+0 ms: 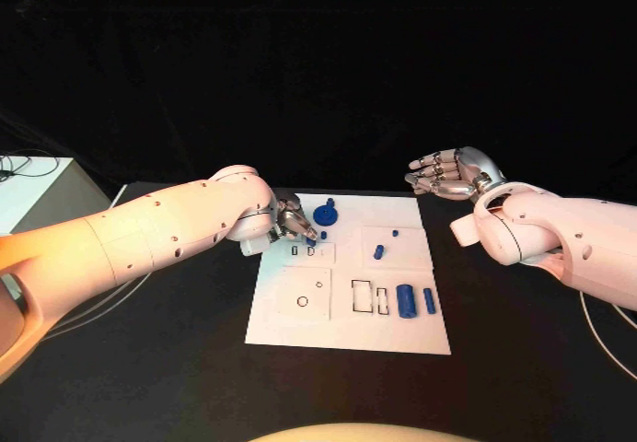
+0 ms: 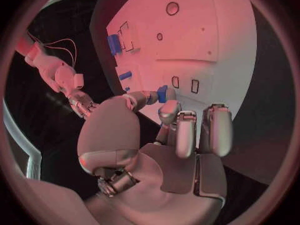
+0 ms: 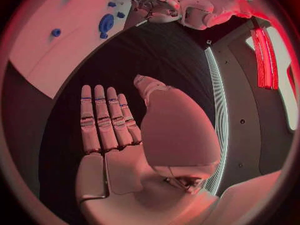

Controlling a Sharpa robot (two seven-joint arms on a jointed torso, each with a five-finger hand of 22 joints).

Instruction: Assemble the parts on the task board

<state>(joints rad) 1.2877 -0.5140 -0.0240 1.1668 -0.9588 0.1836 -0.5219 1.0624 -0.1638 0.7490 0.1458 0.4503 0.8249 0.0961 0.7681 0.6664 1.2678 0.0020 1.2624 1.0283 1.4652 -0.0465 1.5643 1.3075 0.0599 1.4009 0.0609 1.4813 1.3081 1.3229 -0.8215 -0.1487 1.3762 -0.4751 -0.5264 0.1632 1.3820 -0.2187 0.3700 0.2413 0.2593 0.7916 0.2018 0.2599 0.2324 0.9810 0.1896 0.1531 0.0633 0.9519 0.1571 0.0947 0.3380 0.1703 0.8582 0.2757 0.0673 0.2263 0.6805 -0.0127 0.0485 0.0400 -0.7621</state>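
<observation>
Insertion step under way. Left hand (image 1: 292, 224) pinching a blue part (image 2: 162, 93) over the board (image 1: 348, 327), just above two small slots (image 2: 185, 84). Right hand (image 1: 451, 173) off the board, released, holding nothing. Next: align part with slot, lower squarely.

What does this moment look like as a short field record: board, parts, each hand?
board: white task board on the black table
left hand: left hand at the board's far left corner, pinching a small blue part
right hand: right hand off the board, fingers apart, holding nothing
loose parts: two blue cylinders near the board's right edge; round blue part at the far edge
</observation>
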